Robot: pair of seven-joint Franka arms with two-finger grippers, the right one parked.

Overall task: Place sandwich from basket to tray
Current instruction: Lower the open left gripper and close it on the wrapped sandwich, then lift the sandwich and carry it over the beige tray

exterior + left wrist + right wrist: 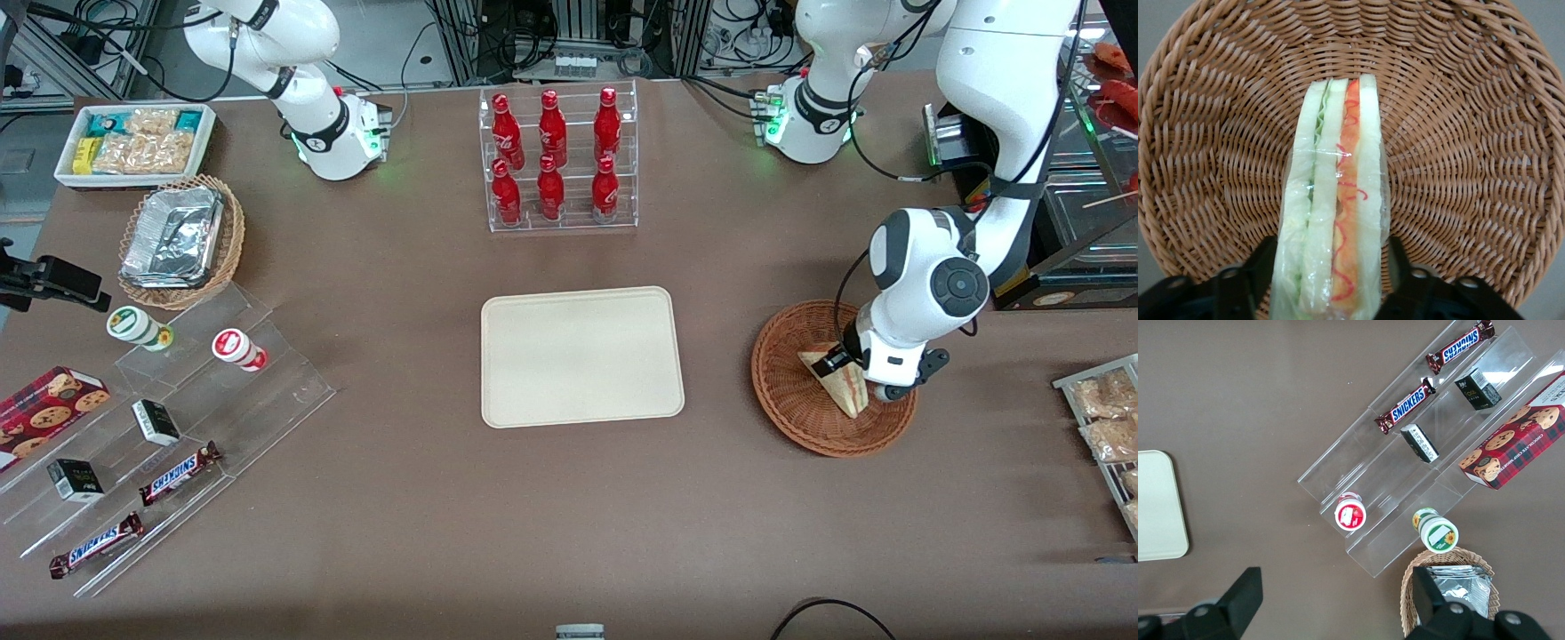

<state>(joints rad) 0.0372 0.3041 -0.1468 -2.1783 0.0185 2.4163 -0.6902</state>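
Reddish-brown wicker formed the basket [782, 391], which sat on the brown tabletop [400, 498] toward the working arm's end; in it we saw the sandwich [836, 380], a pale wedge wrapped in clear film, its red-orange and green filling stripes plain along the edge in the left wrist view [1335, 200]; the woven floor of the basket [1471, 167] spread all round it there. The hand [858, 378] was down inside the basket, over the sandwich; its two dark fingers [1261, 267] stood one on each side of the wedge, against the film, so we judged it closed on the sandwich, which we could not tell to be lifted or resting on the weave. The cream tray [582, 356] lay flat near the middle of the tabletop, beside the basket and well apart from it, with nothing on it. Farther from the front camera than the tray stood a clear rack of red bottles [556, 160]; toward the parked arm's end we noted a tan wicker basket of foil containers [178, 240] and clear stepped shelves with Snickers bars [178, 473].
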